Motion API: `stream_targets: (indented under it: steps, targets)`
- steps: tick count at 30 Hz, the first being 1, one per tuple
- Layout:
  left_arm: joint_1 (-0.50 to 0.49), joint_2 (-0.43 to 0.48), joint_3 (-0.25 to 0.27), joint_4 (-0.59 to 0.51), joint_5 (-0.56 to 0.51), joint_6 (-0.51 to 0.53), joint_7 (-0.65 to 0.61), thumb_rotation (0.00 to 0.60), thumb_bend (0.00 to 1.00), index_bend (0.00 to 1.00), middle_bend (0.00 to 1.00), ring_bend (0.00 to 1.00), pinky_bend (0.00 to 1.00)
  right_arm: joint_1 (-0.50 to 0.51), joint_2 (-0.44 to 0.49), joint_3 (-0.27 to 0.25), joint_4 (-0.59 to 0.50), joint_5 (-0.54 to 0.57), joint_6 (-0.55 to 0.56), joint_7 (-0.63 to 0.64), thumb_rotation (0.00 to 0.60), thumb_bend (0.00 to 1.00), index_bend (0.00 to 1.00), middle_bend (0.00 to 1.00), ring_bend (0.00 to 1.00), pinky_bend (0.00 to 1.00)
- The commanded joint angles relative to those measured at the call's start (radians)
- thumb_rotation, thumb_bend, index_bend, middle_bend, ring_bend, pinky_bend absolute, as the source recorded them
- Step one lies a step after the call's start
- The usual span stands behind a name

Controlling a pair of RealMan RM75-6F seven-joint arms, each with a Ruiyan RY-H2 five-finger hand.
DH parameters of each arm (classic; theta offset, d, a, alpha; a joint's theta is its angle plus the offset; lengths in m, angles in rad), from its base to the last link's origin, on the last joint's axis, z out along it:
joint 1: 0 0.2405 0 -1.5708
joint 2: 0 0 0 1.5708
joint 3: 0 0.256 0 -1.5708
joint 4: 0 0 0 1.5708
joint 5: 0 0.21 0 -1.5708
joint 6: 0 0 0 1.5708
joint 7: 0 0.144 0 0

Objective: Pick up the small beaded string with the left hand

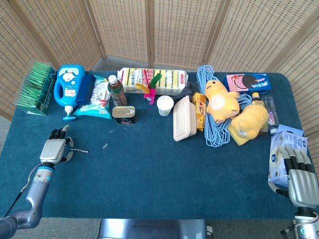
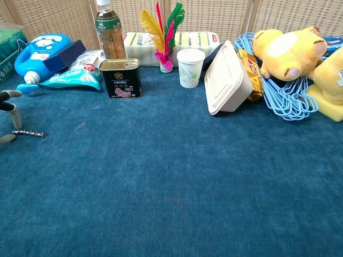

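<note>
A: What carries it all, and what are the big things on it?

B: You are working on a table covered in dark blue cloth [image 1: 164,169]. Along its far edge you have a blue plastic detergent jug [image 1: 70,85] towards the far left corner, then a white hinged foam food box [image 1: 182,118] near the middle, and two yellow plush toys [image 1: 234,112] lying on a bundle of light blue wire hangers [image 1: 212,127] towards the far right.

A: And my hands?

B: Your left hand [image 1: 52,148] sits low over the cloth near the left edge, fingers partly curled with nothing in them. Your right hand [image 1: 300,177] is at the near right corner, fingers stretched out straight and holding nothing, just beside a pale blue printed packet [image 1: 281,144].

A: Where is the thing I am after?

B: The small beaded string of dark and silver beads [image 1: 80,150] lies flat on the cloth, just to the right of your left hand. In the chest view its left end [image 2: 16,131] sits between two fingertips [image 2: 17,115]; whether they touch it cannot be told. A small metal paper clip [image 1: 105,146] lies near it, further from the left edge.
</note>
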Motion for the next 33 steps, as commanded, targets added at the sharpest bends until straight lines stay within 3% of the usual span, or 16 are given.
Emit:
stream_targets:
  steps: [1,16,33]
  targets:
    - [-0.001,0.0,-0.002,-0.004,-0.001,0.004,0.005,0.6,0.63,0.45,0.0,0.0,0.0,0.001,-0.002,-0.001,0.001,0.001,-0.001,-0.003,0.6,0.0,0.0,0.0,0.0,0.0]
    - [-0.006,-0.011,-0.001,-0.01,-0.013,0.0,0.042,0.6,0.63,0.46,0.0,0.0,0.0,0.001,0.005,-0.002,-0.005,0.002,-0.005,0.013,0.6,0.0,0.0,0.0,0.0,0.0]
    - [-0.011,-0.026,-0.006,0.0,-0.03,0.009,0.088,0.6,0.71,0.53,0.0,0.0,0.0,0.003,0.013,-0.003,-0.012,0.002,-0.012,0.033,0.6,0.0,0.0,0.0,0.0,0.0]
